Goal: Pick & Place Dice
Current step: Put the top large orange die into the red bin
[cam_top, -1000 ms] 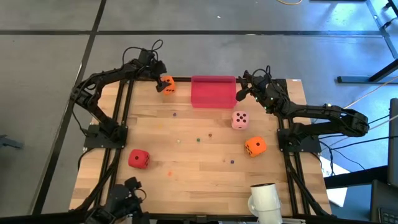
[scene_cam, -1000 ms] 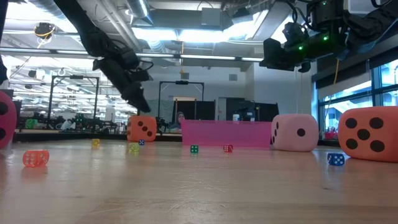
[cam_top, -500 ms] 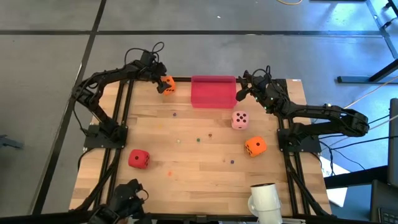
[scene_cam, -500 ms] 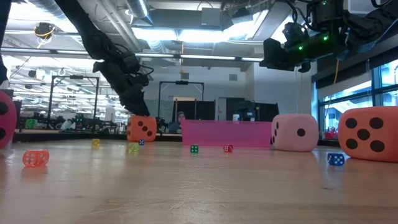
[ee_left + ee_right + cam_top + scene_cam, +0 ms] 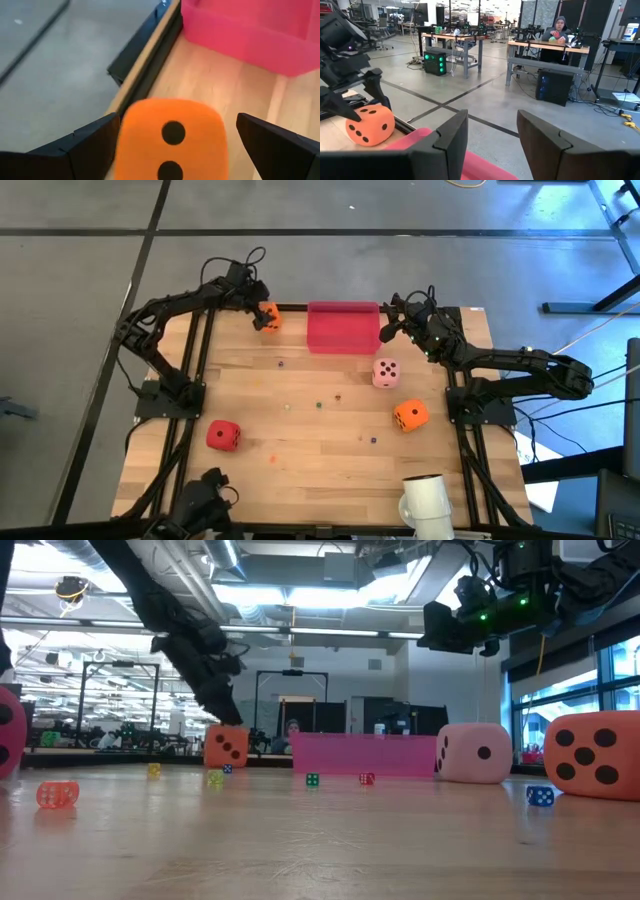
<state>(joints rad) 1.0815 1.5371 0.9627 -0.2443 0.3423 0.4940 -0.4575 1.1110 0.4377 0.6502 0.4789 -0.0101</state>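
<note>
Wooden worktop (image 5: 300, 430) in an open lab hall, benches and a seated person well behind. Over the last second the left gripper (image 5: 256, 308) has edged in at the far left corner and now brackets the orange die (image 5: 268, 315) there, fingers wide either side, not closed; a grasp looks imminent. The red die (image 5: 223, 435) sits near the left edge, toward the front. The pink tray (image 5: 343, 327) lies at the middle of the far edge, just beside the bracketed die, and may crowd the lift. Tiny dice (image 5: 319, 404) are scattered mid-table. The pale pink die (image 5: 386, 372) and second orange die (image 5: 410, 415) lie toward the right edge. The right gripper (image 5: 390, 325) hovers unchanged over the tray's right end, fingers part-open, empty.
</note>
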